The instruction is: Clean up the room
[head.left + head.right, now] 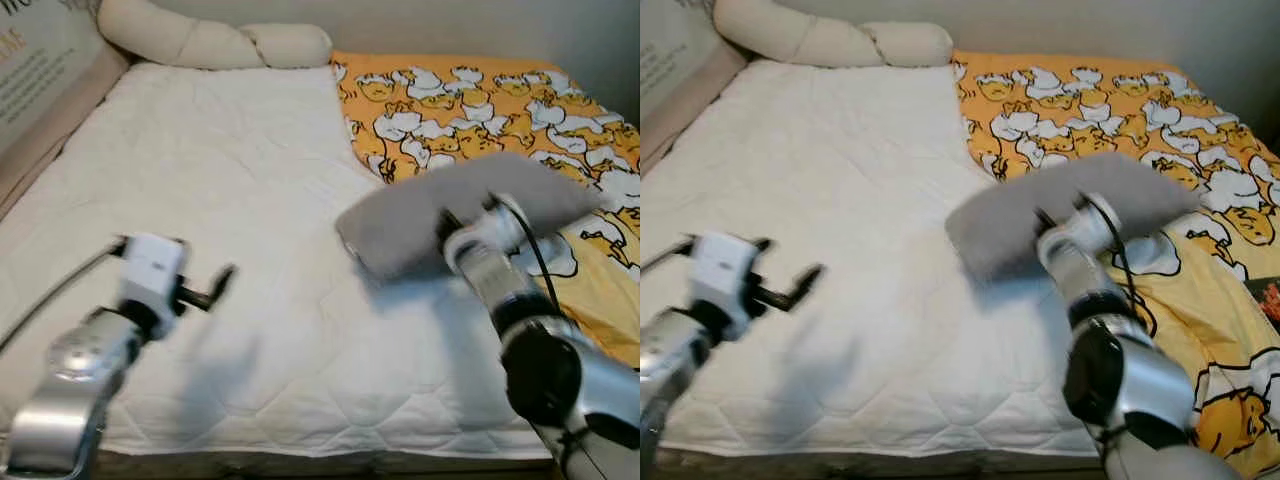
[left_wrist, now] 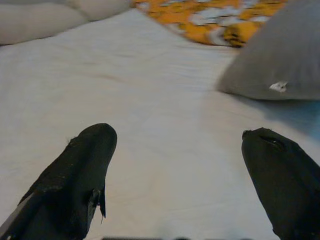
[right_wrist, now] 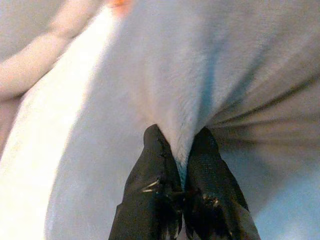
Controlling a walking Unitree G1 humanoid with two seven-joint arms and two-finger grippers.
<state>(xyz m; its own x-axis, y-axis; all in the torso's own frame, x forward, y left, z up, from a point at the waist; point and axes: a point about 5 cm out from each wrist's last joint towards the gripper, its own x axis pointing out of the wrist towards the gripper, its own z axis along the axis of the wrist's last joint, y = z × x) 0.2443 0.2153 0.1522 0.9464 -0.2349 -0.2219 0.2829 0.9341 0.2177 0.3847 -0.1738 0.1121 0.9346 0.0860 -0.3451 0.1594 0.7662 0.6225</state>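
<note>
The right gripper [image 3: 182, 150] has its 2 fingers [image 3: 155, 165] pinched shut on a fold of the grey pillow [image 1: 470, 205], which is held just above the bed [image 1: 220, 200], over the edge of the duck blanket [image 1: 480, 100]. The left gripper [image 2: 180, 155], fingers spread wide and holding nothing, hovers over the white mattress, with the pillow at its 2 o'clock.
</note>
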